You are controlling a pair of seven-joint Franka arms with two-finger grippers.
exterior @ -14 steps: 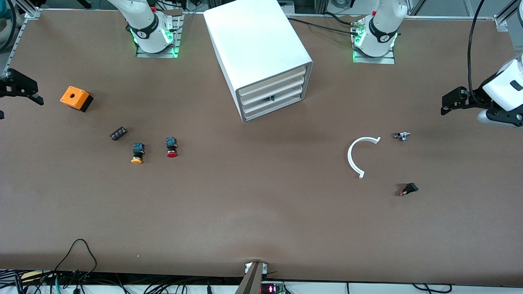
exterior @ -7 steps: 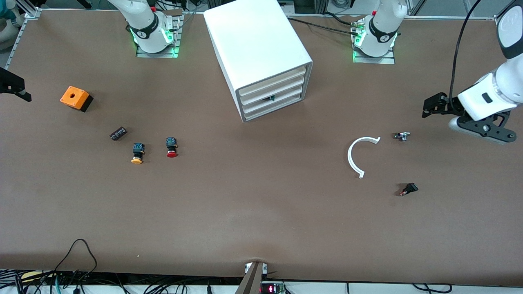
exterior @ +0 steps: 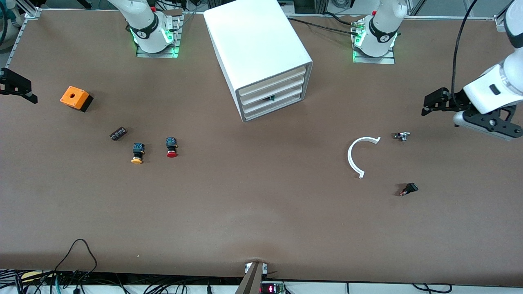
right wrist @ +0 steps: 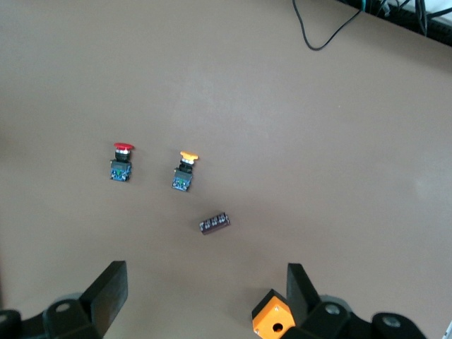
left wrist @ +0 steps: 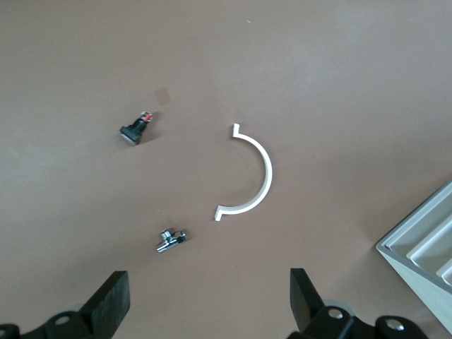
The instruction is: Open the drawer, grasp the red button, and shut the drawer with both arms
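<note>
The white cabinet (exterior: 257,49) stands near the robots' bases, between them. Its four drawer fronts (exterior: 271,94) all look shut, and I cannot tell which is the task's drawer. The red-capped button (exterior: 171,148) lies on the table toward the right arm's end and shows in the right wrist view (right wrist: 121,162). My right gripper (exterior: 16,87) is open and empty (right wrist: 205,289) over the table's edge beside the orange cube. My left gripper (exterior: 433,103) is open and empty (left wrist: 208,296) over the table at the left arm's end.
An orange cube (exterior: 74,98), a yellow-capped button (exterior: 137,153) and a small black block (exterior: 118,133) lie near the red button. A white curved piece (exterior: 373,140), a small metal part (exterior: 401,136) and a small black part (exterior: 408,189) lie toward the left arm's end.
The left gripper has moved in from the table's end toward the middle. The right gripper has shifted slightly at its end of the table. Nothing on the table has moved.
</note>
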